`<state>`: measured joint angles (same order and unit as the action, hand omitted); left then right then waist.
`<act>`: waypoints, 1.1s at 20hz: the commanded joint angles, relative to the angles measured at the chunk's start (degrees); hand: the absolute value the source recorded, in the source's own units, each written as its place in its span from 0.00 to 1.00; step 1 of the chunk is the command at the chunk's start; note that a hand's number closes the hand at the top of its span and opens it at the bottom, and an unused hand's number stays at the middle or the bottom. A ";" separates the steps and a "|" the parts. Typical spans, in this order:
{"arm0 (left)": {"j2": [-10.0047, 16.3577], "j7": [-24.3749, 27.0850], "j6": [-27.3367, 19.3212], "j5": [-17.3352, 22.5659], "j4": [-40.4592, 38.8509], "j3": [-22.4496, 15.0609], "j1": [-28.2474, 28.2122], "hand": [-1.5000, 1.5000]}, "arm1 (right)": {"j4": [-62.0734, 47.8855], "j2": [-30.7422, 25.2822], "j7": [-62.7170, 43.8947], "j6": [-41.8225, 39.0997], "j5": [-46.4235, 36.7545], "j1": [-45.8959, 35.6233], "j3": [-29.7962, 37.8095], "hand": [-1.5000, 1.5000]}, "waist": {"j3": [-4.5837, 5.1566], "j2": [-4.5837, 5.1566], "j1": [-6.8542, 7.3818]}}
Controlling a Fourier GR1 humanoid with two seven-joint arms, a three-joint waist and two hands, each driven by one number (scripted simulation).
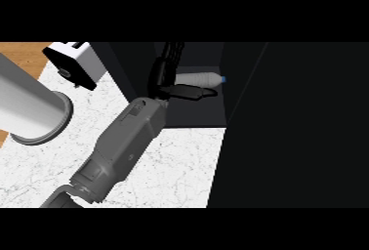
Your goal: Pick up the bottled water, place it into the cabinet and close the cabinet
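The bottled water lies on its side inside the dark open cabinet, its blue cap pointing right. My left hand reaches into the cabinet just left of the bottle. Its fingers point straight up into the cabinet. The thumb sticks out to the right, under the bottle's near side. The hand is open and not wrapped round the bottle. The grey forearm comes in from the lower left across the counter. My right hand does not show.
A large dark cabinet panel fills the right side. A white toaster stands at the back left, and a big white cylinder stands on the white marble counter.
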<state>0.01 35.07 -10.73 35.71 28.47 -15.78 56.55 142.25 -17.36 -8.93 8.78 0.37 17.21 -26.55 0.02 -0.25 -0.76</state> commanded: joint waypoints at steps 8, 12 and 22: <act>4.04 -8.46 -2.61 -1.90 28.21 -6.56 -22.35 1.00 | 6.75 -6.29 -4.01 -3.40 -3.32 0.10 0.99 0.00 | -0.01 -0.61 2.00; 9.06 -9.80 -0.97 -2.50 37.95 -9.24 -32.74 1.00 | 5.57 -7.93 -7.63 -5.21 -4.79 -1.14 -4.89 1.00 | 0.04 -0.69 2.53; 16.04 -11.55 -5.04 -5.42 61.88 -10.32 -50.73 1.00 | 6.43 -2.70 -18.18 -5.50 -3.17 -8.23 -15.46 1.00 | 0.02 -0.07 1.40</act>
<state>13.56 24.97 -14.50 31.18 82.37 -25.91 11.86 142.28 -21.51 -21.71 3.35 -0.54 10.58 -37.48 0.04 -0.44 1.00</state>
